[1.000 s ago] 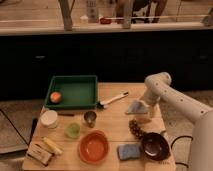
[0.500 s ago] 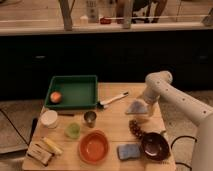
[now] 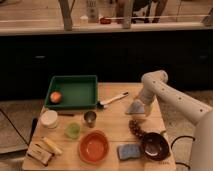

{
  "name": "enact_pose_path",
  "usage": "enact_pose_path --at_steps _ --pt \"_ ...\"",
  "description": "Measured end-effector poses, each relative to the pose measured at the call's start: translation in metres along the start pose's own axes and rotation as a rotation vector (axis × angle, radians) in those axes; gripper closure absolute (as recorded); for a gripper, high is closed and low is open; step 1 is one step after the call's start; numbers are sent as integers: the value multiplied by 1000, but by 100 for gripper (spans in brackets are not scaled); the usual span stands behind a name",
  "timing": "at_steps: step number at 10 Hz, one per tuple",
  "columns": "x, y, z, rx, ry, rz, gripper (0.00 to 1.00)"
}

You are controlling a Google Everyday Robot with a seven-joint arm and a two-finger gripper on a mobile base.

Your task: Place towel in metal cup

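The towel is a pale blue-grey crumpled cloth on the right side of the wooden table. My gripper is at the end of the white arm, directly over the towel and touching its top. The metal cup stands upright near the middle of the table, well to the left of the towel and just below the green tray. Nothing shows in the cup.
An orange fruit lies in the green tray. A dish brush lies between tray and towel. A white container, green cup, orange bowl, blue sponge, dark bowl and grapes fill the front.
The arm has shifted slightly left over the towel. The towel and the other things have stayed in place.
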Motion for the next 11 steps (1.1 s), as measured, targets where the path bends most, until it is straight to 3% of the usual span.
enact_pose_path --at_steps 6,11 --pt "-5 3 23 -71 9 -28 97" --pt "0 9 16 -64 2 -31 100"
